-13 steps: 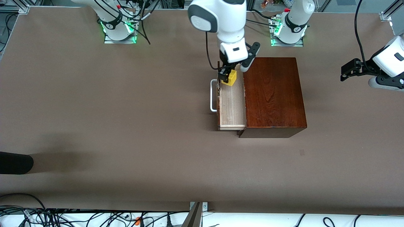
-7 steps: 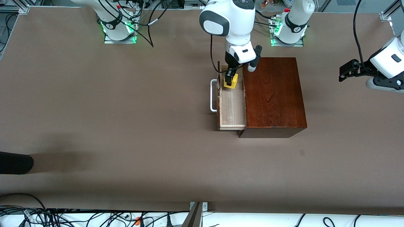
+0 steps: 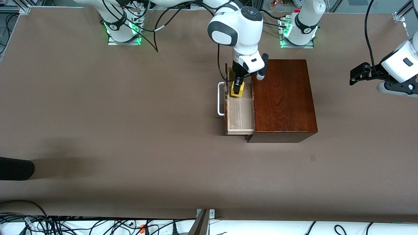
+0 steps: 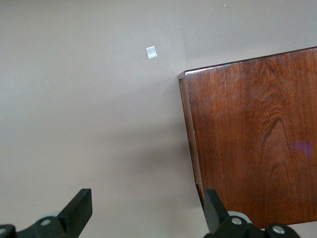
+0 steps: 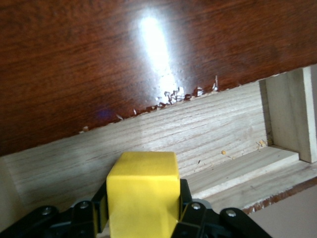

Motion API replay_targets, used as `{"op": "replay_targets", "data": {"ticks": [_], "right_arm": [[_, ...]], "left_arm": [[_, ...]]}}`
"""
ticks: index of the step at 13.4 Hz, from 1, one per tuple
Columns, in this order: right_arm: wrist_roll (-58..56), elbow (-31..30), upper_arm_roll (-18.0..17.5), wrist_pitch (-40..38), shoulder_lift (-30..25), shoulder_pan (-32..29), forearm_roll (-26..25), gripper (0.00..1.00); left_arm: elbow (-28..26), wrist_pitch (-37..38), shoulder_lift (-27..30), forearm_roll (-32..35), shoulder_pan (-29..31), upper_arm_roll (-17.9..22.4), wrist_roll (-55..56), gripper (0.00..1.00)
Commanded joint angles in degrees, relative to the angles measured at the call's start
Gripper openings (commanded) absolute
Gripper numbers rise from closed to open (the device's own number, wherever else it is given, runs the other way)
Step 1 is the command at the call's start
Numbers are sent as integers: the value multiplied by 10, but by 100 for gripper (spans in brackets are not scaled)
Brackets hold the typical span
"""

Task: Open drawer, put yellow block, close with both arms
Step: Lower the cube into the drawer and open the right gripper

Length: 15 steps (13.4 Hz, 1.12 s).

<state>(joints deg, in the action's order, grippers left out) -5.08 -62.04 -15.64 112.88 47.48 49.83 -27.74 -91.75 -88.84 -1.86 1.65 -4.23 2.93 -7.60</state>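
Observation:
The drawer (image 3: pixel 240 112) stands pulled out of the dark mahogany box (image 3: pixel 283 98), its white handle (image 3: pixel 220 99) toward the right arm's end of the table. My right gripper (image 3: pixel 238 86) is shut on the yellow block (image 3: pixel 237 90) and holds it down inside the drawer's tray, at the end farthest from the front camera. In the right wrist view the yellow block (image 5: pixel 143 196) sits between the black fingers, with the tray's pale wood wall (image 5: pixel 198 134) just past it. My left gripper (image 3: pixel 355 74) is open and empty, over the bare table at the left arm's end; the arm waits there.
The left wrist view shows the box's top corner (image 4: pixel 252 134) and a small white mark (image 4: pixel 151 52) on the brown table. A dark object (image 3: pixel 14 168) lies at the table's edge toward the right arm's end. Cables hang along the edge nearest the front camera.
My right gripper has moved lower into the drawer with the yellow block, a little nearer the front camera. The left arm has barely shifted.

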Motion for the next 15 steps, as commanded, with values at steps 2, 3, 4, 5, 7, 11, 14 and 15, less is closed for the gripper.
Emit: {"op": "replay_targets", "data": {"ticks": [2,3,4,5,7,11,14,15], "right_arm": [[-6,21,3,-1,24,7,-14,16],[-7,21,3,3,28,7,-20,16],[-8,21,3,5,33,6,-26,17],[-8,21,3,5,37,6,-28,17],[-11,21,3,9,41,5,-31,18],[-20,23,3,10,35,0,-30,99],[-16,25,3,5,31,0,-27,100],[-16,25,3,2,29,0,-26,100]], "left_arm": [[11,6,-4,-17,2,1,-12,100],[11,6,-4,-17,2,1,-12,100],[11,6,-4,-17,2,1,-12,100],[12,6,-4,-17,3,1,-12,100],[17,6,-4,-17,4,1,-12,100],[17,6,-4,-17,4,1,-12,100],[17,6,-4,-17,4,1,-12,100],[17,6,-4,-17,4,1,-12,100]]}}
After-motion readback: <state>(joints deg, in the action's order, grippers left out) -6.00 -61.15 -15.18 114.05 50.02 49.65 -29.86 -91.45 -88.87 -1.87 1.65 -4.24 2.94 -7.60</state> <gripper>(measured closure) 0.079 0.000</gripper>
